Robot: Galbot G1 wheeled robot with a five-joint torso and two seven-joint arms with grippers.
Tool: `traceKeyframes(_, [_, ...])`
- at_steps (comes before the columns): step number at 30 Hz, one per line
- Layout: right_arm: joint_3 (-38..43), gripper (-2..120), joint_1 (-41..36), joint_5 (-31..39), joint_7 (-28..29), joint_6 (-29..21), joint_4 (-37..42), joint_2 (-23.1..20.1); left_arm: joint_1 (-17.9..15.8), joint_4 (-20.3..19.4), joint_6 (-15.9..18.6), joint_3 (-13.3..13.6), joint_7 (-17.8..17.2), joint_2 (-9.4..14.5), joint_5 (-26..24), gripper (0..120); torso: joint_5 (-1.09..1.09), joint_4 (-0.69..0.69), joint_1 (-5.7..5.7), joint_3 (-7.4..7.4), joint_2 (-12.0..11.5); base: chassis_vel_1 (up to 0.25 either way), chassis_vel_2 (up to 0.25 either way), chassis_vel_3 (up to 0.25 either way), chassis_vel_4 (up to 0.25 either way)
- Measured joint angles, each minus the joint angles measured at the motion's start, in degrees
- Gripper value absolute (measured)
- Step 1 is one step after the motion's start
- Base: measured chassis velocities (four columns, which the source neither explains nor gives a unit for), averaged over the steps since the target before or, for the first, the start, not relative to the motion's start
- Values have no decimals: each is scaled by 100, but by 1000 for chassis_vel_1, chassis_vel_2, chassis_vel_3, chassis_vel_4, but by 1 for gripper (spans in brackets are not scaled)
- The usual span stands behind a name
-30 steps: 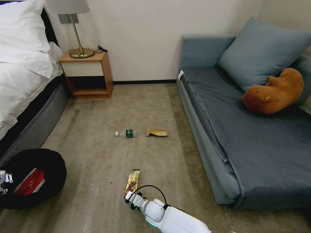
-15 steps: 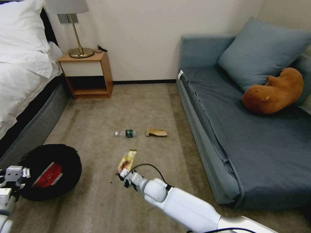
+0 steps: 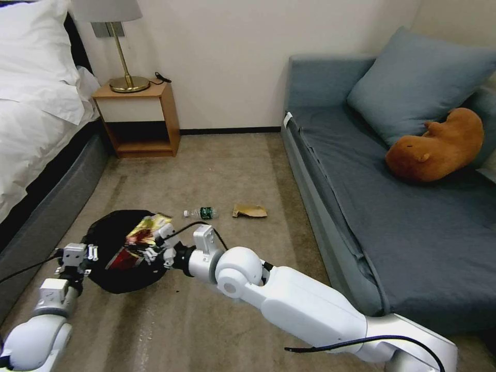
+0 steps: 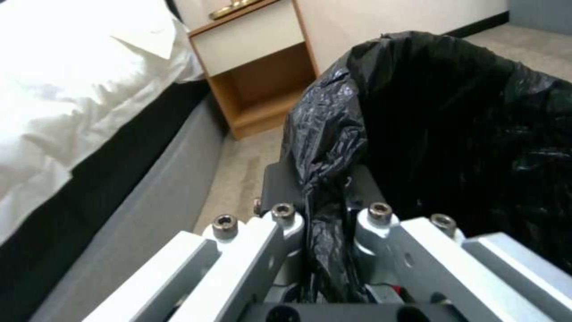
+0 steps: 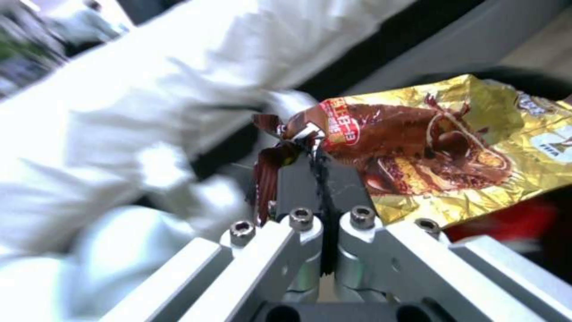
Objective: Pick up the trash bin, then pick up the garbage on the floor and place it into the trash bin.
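The trash bin (image 3: 111, 279), lined with a crinkled black bag, is held off the carpet at lower left. My left gripper (image 3: 85, 254) is shut on its near rim; the left wrist view shows the fingers (image 4: 280, 183) pinching the bag's folded edge (image 4: 325, 147). My right gripper (image 3: 152, 244) is shut on one end of the gold-brown snack wrapper (image 3: 149, 227), which hangs over the bin's mouth; the right wrist view shows this wrapper (image 5: 453, 147) clamped. A red-and-white wrapper (image 3: 123, 258) lies inside the bin. A small clear bottle (image 3: 200, 212) and a crumpled brown paper bag (image 3: 249, 211) lie on the carpet beyond.
A bed (image 3: 36, 119) with white linen runs along the left. A wooden nightstand (image 3: 138, 119) with a lamp stands at the back wall. The blue sofa (image 3: 392, 217) on the right carries a pillow and a brown plush toy (image 3: 439, 147). Open carpet lies between.
My right gripper lifted the gold wrapper off the carpet and carried it left, over the bin. My left arm brought the bin rightward and farther out, toward the middle.
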Motion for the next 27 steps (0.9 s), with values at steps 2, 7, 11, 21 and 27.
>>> traceKeyframes(2, [36, 0, -1, 359, 9, -51, 126, -4, -62, 22, 0, 79, -6, -2, -25, 5, 0, 0, 0, 0, 0, 0, 0, 0, 0])
traceKeyframes(7, [41, 0, -12, 924, -40, -115, 250, 10, -202, 67, -20, 282, -13, -28, -124, 5, 0, -1, 0, 0, 0, 0, 0, 0, 0])
traceKeyframes(11, [11, 0, -6, 1018, -127, -99, -54, 95, -185, 5, -48, 371, 4, -66, -171, 5, 0, -1, 0, 0, 0, 0, 0, 0, 0])
traceKeyframes(21, [16, 0, 33, 839, -286, 58, -1002, 300, 42, -194, -110, 265, 101, -94, -258, 5, 1, 0, 0, 0, 0, 0, 0, 0, 0])
traceKeyframes(27, [35, 0, 52, 522, -349, 209, -1606, 482, 196, -335, -163, 179, 163, -193, -270, 5, 0, 0, 0, 0, 0, 0, 0, 0, 0])
